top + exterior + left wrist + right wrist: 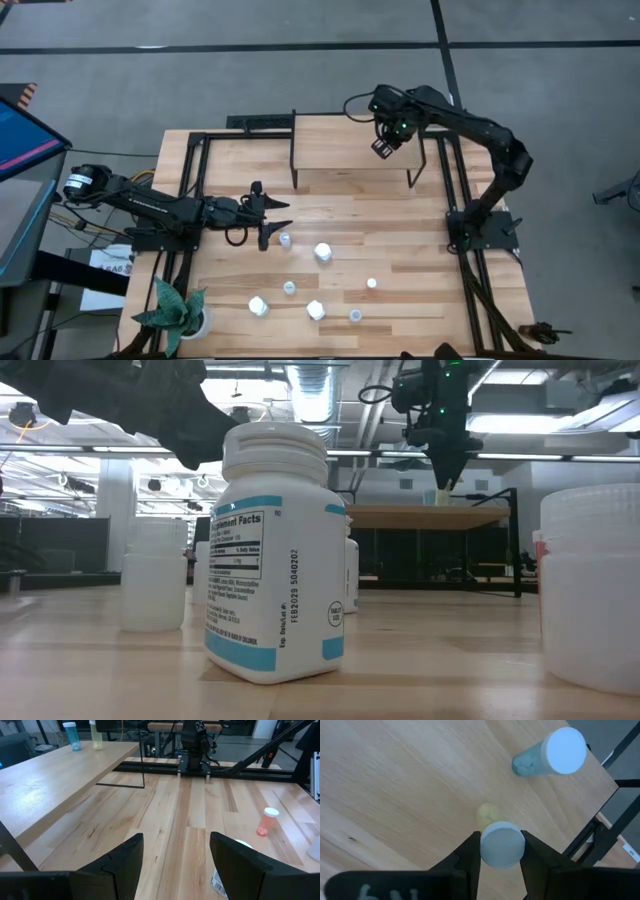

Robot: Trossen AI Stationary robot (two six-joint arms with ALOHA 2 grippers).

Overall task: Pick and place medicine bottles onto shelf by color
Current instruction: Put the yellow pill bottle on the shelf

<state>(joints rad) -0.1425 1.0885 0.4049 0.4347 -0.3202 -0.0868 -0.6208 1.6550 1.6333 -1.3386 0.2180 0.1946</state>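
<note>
The shelf [340,140] stands at the table's far side. On its right part stands a pale-blue-capped bottle [555,752]. Beside it is a yellowish bottle with a whitish cap [502,845], with my right gripper [385,147] shut on it from above. My left gripper [272,215] hangs open over the table's left middle and touches nothing. Several medicine bottles stand loose on the near half of the table, among them a large white one [323,252] and an orange one [267,821]. My right gripper pinches the whitish cap [492,851] of the yellowish bottle between its two fingers, one on each side of the cap's rim. The fingers point steeply down from above. The bottle is upright, and its bottom [440,500] is at the shelf's top board.
A potted plant [180,315] stands at the table's near left corner. A large labelled white bottle [275,560] is close in front of the low camera. Black frame rails [455,190] run along both table sides. The shelf's left part [320,135] is bare wood.
</note>
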